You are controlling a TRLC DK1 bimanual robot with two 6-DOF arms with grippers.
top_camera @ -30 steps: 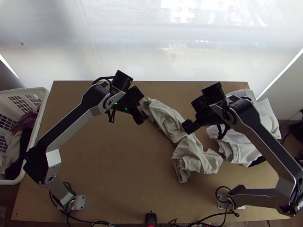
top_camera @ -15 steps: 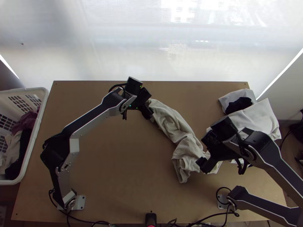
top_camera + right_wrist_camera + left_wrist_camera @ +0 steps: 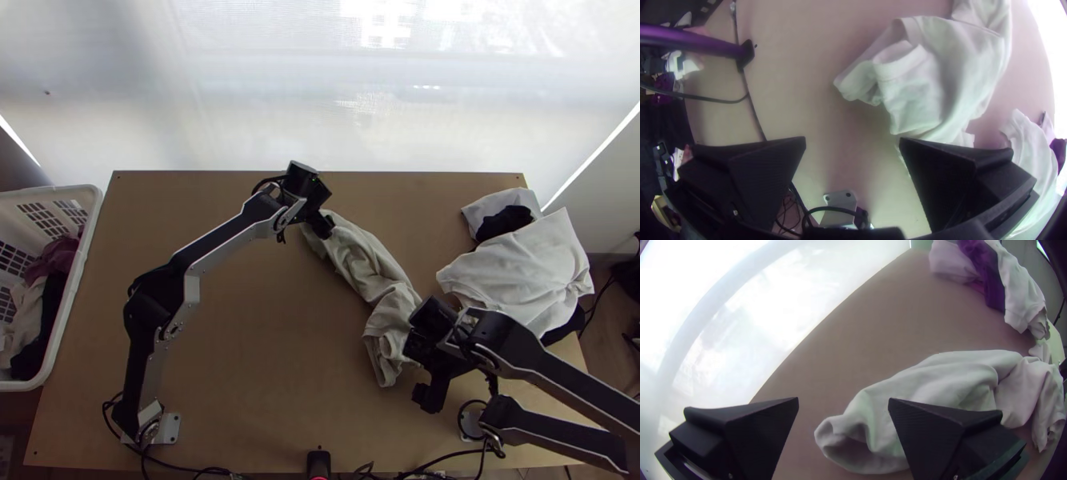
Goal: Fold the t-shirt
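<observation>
While the t-shirt (image 3: 366, 262) lies bunched, I have my left gripper (image 3: 328, 230) and right gripper (image 3: 424, 398) near opposite ends, jaws wide apart and empty.

Left arm (image 3: 228, 244) and right arm (image 3: 560, 376) bent, left gripper (image 3: 324, 226) and right gripper (image 3: 428, 397) with jaws wide apart

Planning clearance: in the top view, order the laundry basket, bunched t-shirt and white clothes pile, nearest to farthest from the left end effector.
1. T-shirt, partly under the left end effector.
2. White clothes pile, on the table's right.
3. Laundry basket, at the table's left edge.
</observation>
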